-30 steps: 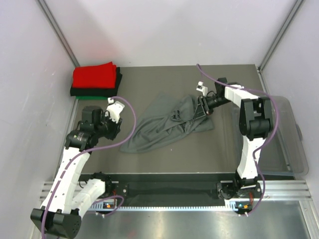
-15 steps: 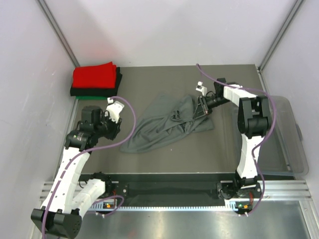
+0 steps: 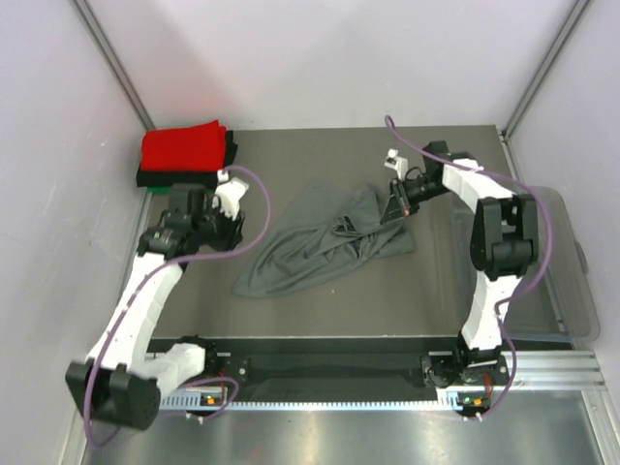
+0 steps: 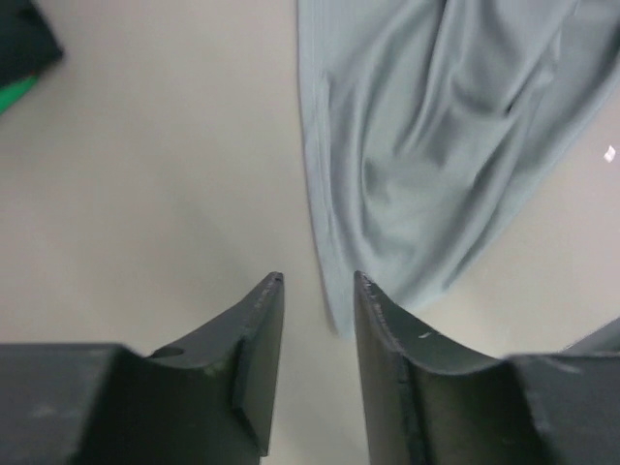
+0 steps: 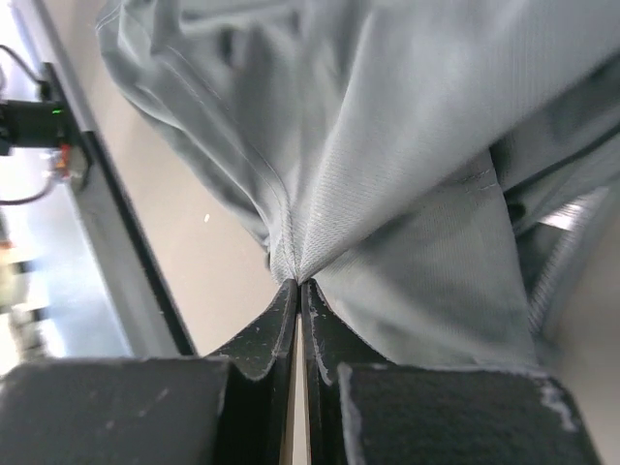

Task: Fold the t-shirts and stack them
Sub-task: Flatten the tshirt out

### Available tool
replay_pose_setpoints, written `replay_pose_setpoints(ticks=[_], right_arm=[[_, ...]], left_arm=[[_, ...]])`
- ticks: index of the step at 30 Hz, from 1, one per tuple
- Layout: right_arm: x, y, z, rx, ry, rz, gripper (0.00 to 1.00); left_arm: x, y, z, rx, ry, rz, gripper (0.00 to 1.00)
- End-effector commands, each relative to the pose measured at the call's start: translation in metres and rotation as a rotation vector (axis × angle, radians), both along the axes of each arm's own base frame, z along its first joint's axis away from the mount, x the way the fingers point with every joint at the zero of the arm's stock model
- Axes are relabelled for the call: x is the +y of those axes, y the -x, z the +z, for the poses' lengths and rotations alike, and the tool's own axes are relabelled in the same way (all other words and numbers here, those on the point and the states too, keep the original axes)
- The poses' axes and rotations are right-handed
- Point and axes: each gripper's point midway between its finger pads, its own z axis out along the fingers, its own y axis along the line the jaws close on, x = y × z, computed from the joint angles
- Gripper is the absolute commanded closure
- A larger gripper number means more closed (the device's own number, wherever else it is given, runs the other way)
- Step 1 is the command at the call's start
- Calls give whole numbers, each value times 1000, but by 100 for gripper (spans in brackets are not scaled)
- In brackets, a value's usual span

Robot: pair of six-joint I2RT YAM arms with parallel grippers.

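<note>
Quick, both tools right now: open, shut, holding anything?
Left tool: open, empty, just beside the dark grey t-shirt.
Right tool: shut, pinching a fold of the dark grey t-shirt.

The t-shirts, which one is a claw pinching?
The grey t-shirt, crumpled mid-table; the right claw is shut on its fabric. The red, black and green ones lie folded in the corner stack.
</note>
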Motion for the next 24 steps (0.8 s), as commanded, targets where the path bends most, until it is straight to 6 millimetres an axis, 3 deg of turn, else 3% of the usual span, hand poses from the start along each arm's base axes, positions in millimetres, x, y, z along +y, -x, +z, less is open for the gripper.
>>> replay_pose_setpoints(ticks=[1, 2, 3, 5, 6, 7, 8, 9, 10, 11, 12, 13, 14, 15, 16, 17, 18, 19, 21, 23, 24], right_arm=[[-12, -18, 64, -268, 40, 1, 100], [-16, -18, 73, -314, 65, -6, 100], [-19, -18, 77, -338, 78, -12, 100], [-21, -15, 91, -399, 93, -29, 100], [-23, -15, 95, -420, 106, -37, 100], [-25, -15, 98, -436, 113, -44, 100], [-27, -13, 103, -457, 125, -52, 100], [-29, -13, 103, -463, 135, -55, 100], [-30, -12, 104, -468, 141, -59, 100], [-32, -12, 107, -482, 146, -62, 100], [-34, -13, 107, -489, 160, -67, 100], [-35, -13, 109, -495, 165, -71, 100], [-37, -13, 113, -505, 162, -81, 100], [-37, -13, 114, -505, 156, -86, 100], [-38, -13, 117, -510, 148, -93, 100], [-39, -12, 119, -504, 140, -101, 100], [-41, -12, 120, -503, 138, -105, 100], [-42, -12, 120, -502, 139, -107, 100], [-45, -9, 120, -489, 121, -111, 100], [-46, -7, 118, -473, 108, -108, 100], [-44, -6, 119, -467, 87, -100, 100]], left_arm=[[-29, -53, 47, -123, 119, -39, 59], [-37, -63, 53, -130, 143, -52, 58], [-47, -78, 42, -85, 156, -68, 56], [-63, -105, 63, -131, 189, -87, 56], [-74, -122, 45, -94, 179, -98, 56], [-79, -138, 55, -128, 174, -105, 55], [-82, -153, 51, -133, 162, -97, 56], [-90, -171, 23, -73, 149, -103, 56], [-97, -189, 35, -97, 156, -113, 56], [-103, -199, 29, -78, 158, -117, 57], [-111, -209, -3, 4, 163, -127, 57], [-118, -224, 7, -12, 190, -125, 58], [-123, -232, 1, 2, 202, -130, 58], [-129, -241, -28, 61, 202, -135, 58], [-133, -255, -20, 33, 200, -141, 57], [-137, -261, -26, 39, 193, -145, 57], [-140, -268, -51, 83, 185, -147, 57], [-142, -278, -46, 66, 186, -148, 57], [-144, -286, -70, 101, 181, -143, 56], [-149, -295, -70, 84, 194, -151, 56], [-149, -299, -80, 90, 195, -149, 55]])
